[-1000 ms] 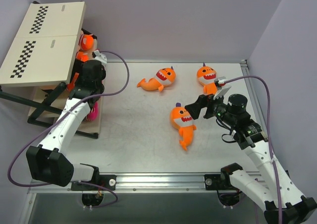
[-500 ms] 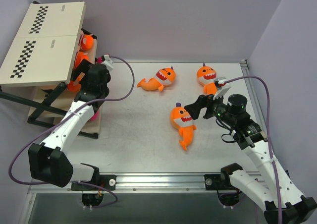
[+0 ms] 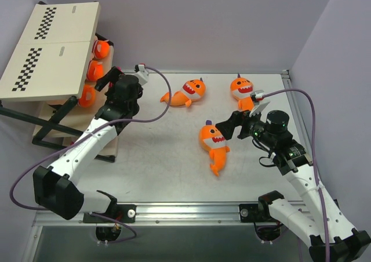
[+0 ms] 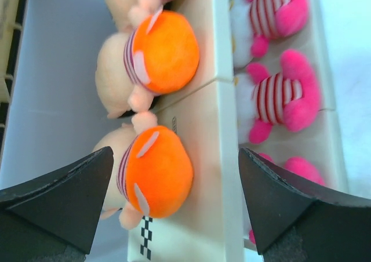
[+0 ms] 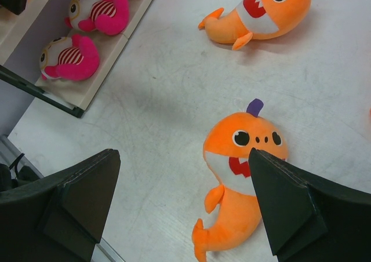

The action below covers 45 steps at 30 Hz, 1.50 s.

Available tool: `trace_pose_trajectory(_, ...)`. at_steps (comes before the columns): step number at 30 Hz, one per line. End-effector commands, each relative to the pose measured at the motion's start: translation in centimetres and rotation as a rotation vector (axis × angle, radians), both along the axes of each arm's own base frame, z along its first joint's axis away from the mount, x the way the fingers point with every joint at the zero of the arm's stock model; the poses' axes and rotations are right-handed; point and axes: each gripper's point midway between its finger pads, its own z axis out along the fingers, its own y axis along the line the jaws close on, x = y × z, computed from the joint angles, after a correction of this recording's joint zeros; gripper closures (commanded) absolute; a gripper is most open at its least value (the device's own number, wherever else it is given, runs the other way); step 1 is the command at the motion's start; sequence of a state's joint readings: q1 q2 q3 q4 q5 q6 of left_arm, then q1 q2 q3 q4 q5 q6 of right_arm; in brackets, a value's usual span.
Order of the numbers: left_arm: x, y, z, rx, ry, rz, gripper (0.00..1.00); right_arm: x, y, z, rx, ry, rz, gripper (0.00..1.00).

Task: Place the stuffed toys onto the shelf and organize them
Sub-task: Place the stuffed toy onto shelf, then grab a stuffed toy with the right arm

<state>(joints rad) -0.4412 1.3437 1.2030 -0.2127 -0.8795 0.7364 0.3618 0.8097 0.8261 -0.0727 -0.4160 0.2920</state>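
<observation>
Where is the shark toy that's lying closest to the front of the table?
In the top view that shark lies on the table, right of centre, just left of the right gripper; another shark lies farther back.

The small print on the shelf (image 3: pixel 64 65) is too tiny to read

This looks like a robotics lab, arranged as a small test cell. Plain pale purple walls (image 3: pixel 232 24) close in a bare grey table (image 3: pixel 168 152), and at the bottom of the frame a metal rail (image 3: pixel 191 210) carries two white-and-black robot arms (image 3: pixel 87 146) with purple cables (image 3: pixel 313 123). The shelf (image 3: pixel 52 47) at the upper left bears black-and-white checkerboard strips (image 3: pixel 28 69).
</observation>
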Motion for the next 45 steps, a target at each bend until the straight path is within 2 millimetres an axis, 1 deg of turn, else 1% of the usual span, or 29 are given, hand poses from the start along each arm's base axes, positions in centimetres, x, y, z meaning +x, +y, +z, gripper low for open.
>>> trace_pose_trajectory(1,-0.5,-3.3,4.6,-0.157,-0.078,-0.053,0.03,0.4,0.1,0.9,0.012,-0.028,-0.01,0.01)
trace_pose_trajectory(2,-0.6,-4.1,5.0,-0.228,-0.096,-0.06,0.03,0.6,-0.2,1.0,0.003,-0.032,-0.028,0.01)
trace_pose_trajectory(3,-1.0,-4.6,4.8,-0.241,-0.06,-0.072,0.03,0.6,-0.4,0.7,-0.008,-0.023,-0.04,0.01)
trace_pose_trajectory(4,-1.2,-5.3,6.2,-0.284,-0.086,-0.088,0.03,0.7,-0.6,0.7,-0.017,-0.021,-0.051,0.01)
trace_pose_trajectory(5,-1.3,-6.7,6.3,-0.34,-0.088,-0.123,0.03,0.9,-1.0,0.7,-0.027,-0.023,-0.075,0.01)
trace_pose_trajectory(6,-1.7,-7.2,6.3,-0.36,-0.075,-0.142,0.03,0.9,-1.3,0.5,-0.041,-0.017,-0.085,0.0)
trace_pose_trajectory(7,-2.0,-7.8,6.8,-0.391,-0.082,-0.165,0.06,0.9,-1.5,0.5,-0.047,-0.015,-0.094,0.0)
trace_pose_trajectory(8,-2.3,-9.1,7.2,-0.445,-0.085,-0.206,0.06,1.0,-1.7,0.6,-0.052,-0.017,-0.106,0.0)
trace_pose_trajectory(10,-3.1,-10.0,7.7,-0.504,-0.084,-0.259,0.06,1.0,-2.2,0.3,-0.065,-0.008,-0.133,0.01)
trace_pose_trajectory(11,-3.4,-11.0,7.7,-0.561,-0.076,-0.298,0.06,1.1,-2.3,0.1,-0.07,-0.003,-0.14,0.01)
trace_pose_trajectory(13,-4.4,-11.9,8.1,-0.643,-0.087,-0.342,0.06,1.2,-2.8,-0.3,-0.083,0.01,-0.168,0.0)
trace_pose_trajectory(15,-5.0,-13.0,7.6,-0.696,-0.071,-0.395,0.06,1.3,-3.2,-1.1,-0.098,0.032,-0.192,0.01)
trace_pose_trajectory(17,-6.0,-13.2,7.8,-0.757,-0.083,-0.421,0.06,1.3,-3.3,-1.5,-0.101,0.047,-0.203,0.01)
trace_pose_trajectory(18,-6.3,-13.8,6.8,-0.782,-0.06,-0.441,0.06,1.3,-3.4,-1.9,-0.101,0.06,-0.206,0.02)
trace_pose_trajectory(19,-7.2,-14.0,7.2,-0.817,-0.068,-0.469,0.06,1.3,-3.3,-2.2,-0.096,0.075,-0.21,0.02)
trace_pose_trajectory(21,-8.0,-15.0,6.8,-0.881,-0.068,-0.513,0.06,1.4,-3.2,-2.5,-0.089,0.087,-0.219,0.02)
trace_pose_trajectory(23,-9.2,-15.7,5.2,-0.909,-0.032,-0.564,0.06,1.4,-3.1,-3.2,-0.09,0.111,-0.229,0.03)
trace_pose_trajectory(24,-9.5,-16.2,5.3,-0.952,-0.044,-0.577,0.06,1.5,-3.1,-3.6,-0.094,0.12,-0.233,0.02)
trace_pose_trajectory(25,-10.2,-16.5,3.9,-0.962,-0.009,-0.602,0.06,1.5,-3.0,-4.3,-0.102,0.138,-0.237,0.03)
trace_pose_trajectory(26,-10.6,-16.9,3.3,-0.969,0.004,-0.623,0.06,1.6,-3.1,-5.1,-0.119,0.152,-0.255,0.03)
trace_pose_trajectory(28,-11.1,-17.1,2.6,-0.977,0.012,-0.648,0.06,1.3,-2.2,-6.7,-0.144,0.189,-0.247,0.03)
trace_pose_trajectory(29,-11.4,-17.4,1.0,-0.966,0.045,-0.657,0.06,1.2,-2.1,-7.3,-0.155,0.2,-0.256,0.03)
trace_pose_trajectory(31,-11.9,-17.4,0.2,-0.966,0.048,-0.678,0.06,1.1,-1.6,-9.5,-0.16,0.25,-0.267,0.04)
trace_pose_trajectory(32,-12.0,-17.4,-1.1,-0.957,0.071,-0.677,0.06,1.0,-1.4,-10.2,-0.151,0.269,-0.272,0.05)
trace_pose_trajectory(36,-12.2,-17.2,-2.1,-0.957,0.055,-0.682,0.06,1.4,-1.2,-13.0,-0.112,0.317,-0.319,0.09)
trace_pose_trajectory(38,-12.1,-17.1,-2.4,-0.956,0.054,-0.673,0.06,1.4,-1.4,-13.8,-0.107,0.336,-0.339,0.1)
trace_pose_trajectory(39,-12.1,-17.0,-2.7,-0.951,0.058,-0.663,0.06,2.0,-1.4,-13.9,-0.096,0.322,-0.358,0.11)
trace_pose_trajectory(42,-11.9,-16.8,-3.6,-0.929,0.083,-0.642,0.06,2.5,-1.6,-14.9,-0.113,0.328,-0.379,0.12)
trace_pose_trajectory(45,-11.9,-16.8,-4.3,-0.922,0.103,-0.634,0.06,2.8,-1.3,-17.0,-0.133,0.364,-0.378,0.12)
